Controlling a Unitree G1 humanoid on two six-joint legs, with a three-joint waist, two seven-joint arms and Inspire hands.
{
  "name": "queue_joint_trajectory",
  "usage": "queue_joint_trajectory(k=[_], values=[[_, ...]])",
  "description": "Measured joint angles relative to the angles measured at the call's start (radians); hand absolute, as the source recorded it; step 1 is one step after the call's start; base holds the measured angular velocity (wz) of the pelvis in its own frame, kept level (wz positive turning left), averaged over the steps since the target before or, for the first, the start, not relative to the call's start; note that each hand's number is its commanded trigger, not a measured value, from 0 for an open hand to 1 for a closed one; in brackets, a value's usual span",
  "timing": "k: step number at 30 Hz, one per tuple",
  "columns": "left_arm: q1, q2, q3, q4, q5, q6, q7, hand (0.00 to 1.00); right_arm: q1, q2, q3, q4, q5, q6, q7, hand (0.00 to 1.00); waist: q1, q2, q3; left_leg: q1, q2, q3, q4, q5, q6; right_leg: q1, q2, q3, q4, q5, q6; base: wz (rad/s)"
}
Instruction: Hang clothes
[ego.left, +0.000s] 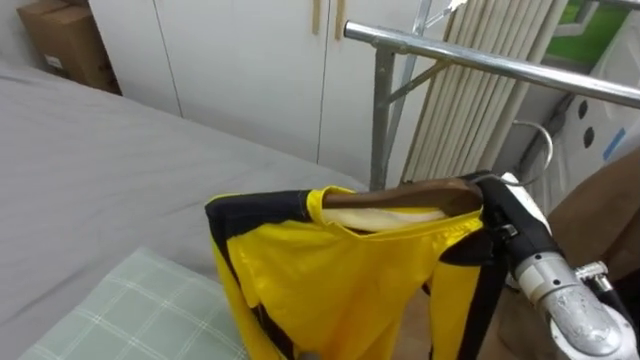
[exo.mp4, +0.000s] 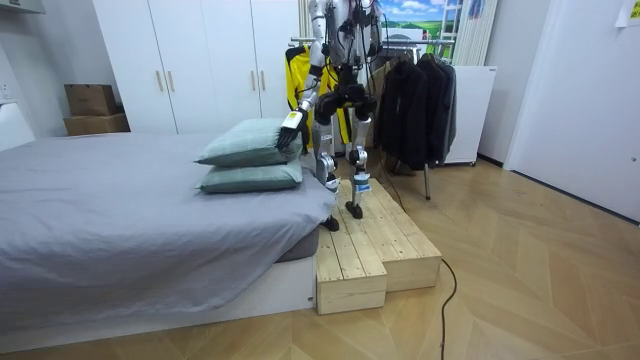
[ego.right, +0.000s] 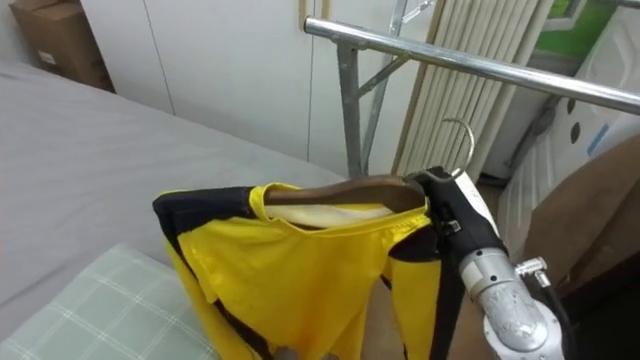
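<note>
The robot stood on a low wooden platform (exo.mp4: 385, 250) at the side of the bed (ego.left: 100, 160), facing a clothes rack where dark clothes (exo.mp4: 415, 100) hung; white wardrobe doors (ego.left: 240, 70) lined the wall behind. Its right hand (ego.left: 497, 205) was raised in front of it, closed round the wooden hanger (ego.left: 400, 195) near the base of the hook, as far as I could make out, since the dark hand hid just where the hold fell. A yellow garment (ego.left: 340, 270) with black trim was draped over that hanger and hung down from it, bunched and a little crooked; one black-edged shoulder stuck out toward the bed. The hanger was held below the rack's metal rail (ego.left: 500, 65) and clear of it, not yet hooked on. A pale green checked pillow (ego.left: 140, 310) lay on the bed just under the garment; a cardboard box (ego.left: 65, 40) sat in the far corner. The left hand (exo.mp4: 290, 127) hung low by the pillows in the room view, too small there for me to tell how it was set.
</note>
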Motion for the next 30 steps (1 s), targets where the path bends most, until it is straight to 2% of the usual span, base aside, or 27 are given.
queue_joint_trajectory(k=[2, 6, 14, 24, 30], values=[[0.001, 0.0, 0.0, -0.01, 0.004, 0.0, 0.0, 0.0, -0.007, -0.017, -0.001, 0.006, 0.035, 0.0, -0.001, 1.0, 0.013, -0.001, -0.0004, 0.0, -0.002, 0.0, -0.001, 0.001, 0.001, 0.001, 0.0, -0.007, -0.001, 0.0, 0.0, 0.0], [0.035, -0.001, 0.0, -0.061, 0.007, 0.0, -0.004, 0.0, -0.067, -0.02, -0.004, 0.091, 0.078, 0.002, -0.004, 1.0, 0.017, -0.008, -0.0012, 0.004, -0.003, -0.004, -0.002, 0.0, 0.002, 0.012, -0.003, -0.011, -0.013, 0.0, 0.0, 0.04], [0.085, -0.004, 0.0, -0.134, 0.01, 0.0, -0.041, 0.0, -0.106, -0.041, -0.007, 0.119, 0.082, 0.009, -0.023, 1.0, 0.04, -0.012, -0.0015, 0.016, -0.006, -0.013, -0.008, 0.001, 0.002, 0.03, -0.005, -0.013, -0.016, -0.004, 0.005, 0.02], [0.096, 0.014, -0.001, -0.136, 0.072, -0.003, -0.108, 0.0, -0.166, -0.076, -0.012, 0.245, 0.111, 0.009, -0.045, 1.0, 0.043, -0.018, 0.0007, 0.02, -0.013, -0.06, -0.009, 0.001, 0.002, 0.052, -0.015, -0.065, -0.02, -0.015, 0.01, 0.13], [0.097, 0.014, 0.001, -0.137, 0.093, -0.003, -0.129, 0.0, -0.206, -0.092, -0.024, 0.336, 0.136, 0.01, -0.061, 1.0, 0.043, -0.017, 0.0004, 0.012, -0.019, -0.065, -0.009, 0.004, 0.006, 0.054, -0.018, -0.07, -0.02, -0.015, 0.01, 0.03]])
